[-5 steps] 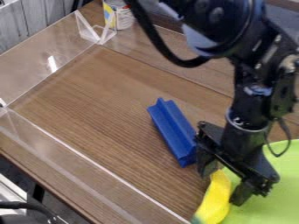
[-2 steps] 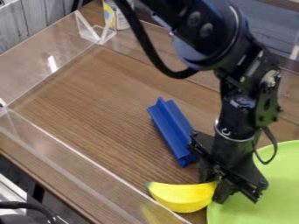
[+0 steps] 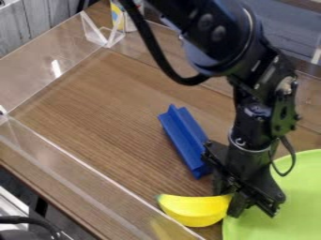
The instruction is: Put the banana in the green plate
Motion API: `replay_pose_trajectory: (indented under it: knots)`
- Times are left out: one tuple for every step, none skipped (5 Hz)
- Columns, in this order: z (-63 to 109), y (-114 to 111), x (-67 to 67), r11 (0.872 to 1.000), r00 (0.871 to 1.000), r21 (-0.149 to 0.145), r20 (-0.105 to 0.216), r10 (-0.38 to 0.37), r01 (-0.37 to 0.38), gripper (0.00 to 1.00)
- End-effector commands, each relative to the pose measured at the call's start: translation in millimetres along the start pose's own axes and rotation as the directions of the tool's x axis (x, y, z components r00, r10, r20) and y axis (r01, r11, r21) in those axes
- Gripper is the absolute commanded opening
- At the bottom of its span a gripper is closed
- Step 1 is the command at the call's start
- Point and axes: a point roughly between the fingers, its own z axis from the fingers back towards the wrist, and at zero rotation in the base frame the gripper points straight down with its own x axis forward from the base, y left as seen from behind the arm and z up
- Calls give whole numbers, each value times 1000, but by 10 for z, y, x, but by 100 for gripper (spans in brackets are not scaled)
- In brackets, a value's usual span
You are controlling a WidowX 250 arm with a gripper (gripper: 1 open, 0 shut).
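The end effector [image 3: 242, 199] has closed down over the last second: a second ago its fingers stood spread over the end of the banana [image 3: 194, 209], and now they are drawn almost fully together, pinching the banana's right-hand end. The banana itself has changed pose in that time, from lying end-on beneath the fingers to lying broadside, curved along the near edge of the wooden surface [image 3: 100, 103]; between the last two views it has not shifted, so the grip appears to have settled. It rests low, at or just on the wood, with the arm standing straight down above it. The green plate [image 3: 307, 183] shows only as a slice at the right edge, just beside the arm and close to the banana, and it holds nothing visible. The blue block [image 3: 186, 141] lies untouched just behind. By this reading the grasp is made, and what remains is lifting the banana and carrying it the short way right onto the plate.
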Motion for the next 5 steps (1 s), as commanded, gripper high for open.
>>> replay_pose_trajectory:
  knots:
    - [26, 23, 32, 1000, 1000, -7, 24, 0, 0, 0]
    - [17, 29, 38, 1000, 1000, -9, 27, -7, 7, 0]
    - [10, 34, 43, 1000, 999, -10, 29, -15, 16, 0]
    - [2, 40, 50, 1000, 999, -11, 32, -23, 23, 0]
    - [-7, 45, 56, 999, 999, -12, 34, -30, 30, 0]
